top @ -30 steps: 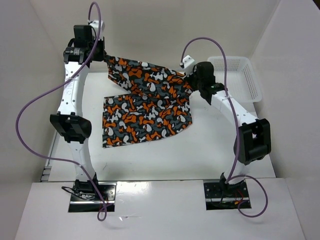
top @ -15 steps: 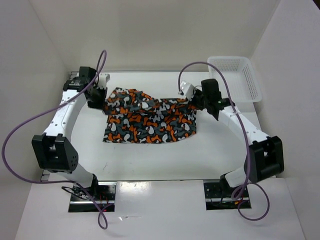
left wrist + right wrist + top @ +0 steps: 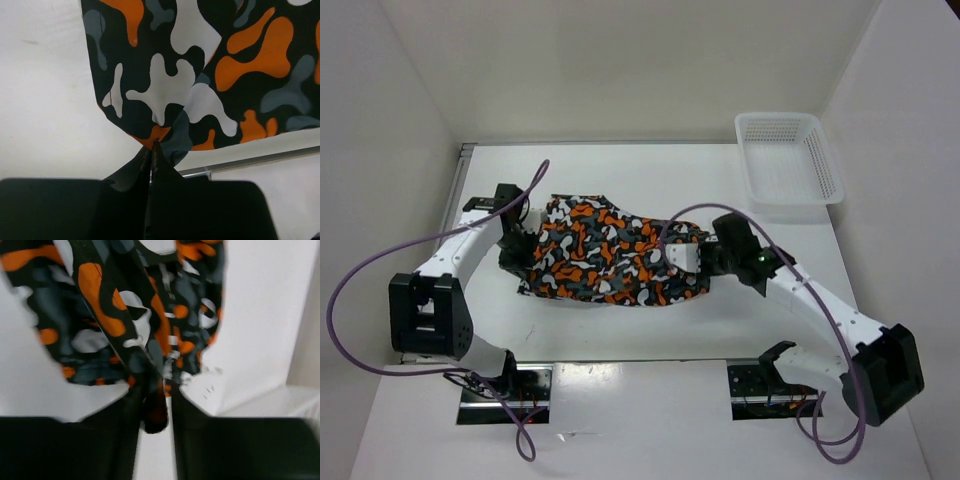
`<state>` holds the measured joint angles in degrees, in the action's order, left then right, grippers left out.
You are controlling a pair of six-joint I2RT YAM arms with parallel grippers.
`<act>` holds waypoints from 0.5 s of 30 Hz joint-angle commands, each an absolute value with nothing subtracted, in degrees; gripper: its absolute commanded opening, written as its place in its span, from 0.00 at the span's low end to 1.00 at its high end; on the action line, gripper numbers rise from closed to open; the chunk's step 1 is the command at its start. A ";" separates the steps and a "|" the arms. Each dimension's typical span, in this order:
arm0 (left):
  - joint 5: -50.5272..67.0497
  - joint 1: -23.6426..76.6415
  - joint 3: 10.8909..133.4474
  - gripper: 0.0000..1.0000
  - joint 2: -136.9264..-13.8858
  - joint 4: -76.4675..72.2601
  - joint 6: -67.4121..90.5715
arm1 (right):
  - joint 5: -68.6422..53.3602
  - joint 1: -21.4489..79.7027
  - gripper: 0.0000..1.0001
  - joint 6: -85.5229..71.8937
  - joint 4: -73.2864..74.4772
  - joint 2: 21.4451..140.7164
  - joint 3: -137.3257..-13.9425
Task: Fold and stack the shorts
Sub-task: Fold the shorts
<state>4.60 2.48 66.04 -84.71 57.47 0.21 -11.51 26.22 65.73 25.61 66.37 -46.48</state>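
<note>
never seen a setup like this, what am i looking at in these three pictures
Two robot arms are bolted to a table. The wide picture looks down from above and behind them; each close-up comes from a camera on one wrist. Camouflage-print shorts lie on the table, a white mesh basket at its far right corner. The left gripper is pinched shut on a corner of the shorts. The right gripper has cloth between its jaws; that blurred view does not show whether it grips.
</note>
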 commanded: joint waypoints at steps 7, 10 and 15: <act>4.19 2.64 64.42 0.45 -85.61 60.19 0.00 | -11.95 33.75 1.00 72.95 38.23 50.19 -41.75; 9.91 1.07 70.99 0.58 -85.61 64.41 0.00 | -11.95 33.75 1.00 68.31 34.12 49.48 -44.90; 15.75 -2.02 84.63 0.64 -90.69 57.27 0.00 | -15.55 33.75 0.85 48.67 25.06 62.35 -56.67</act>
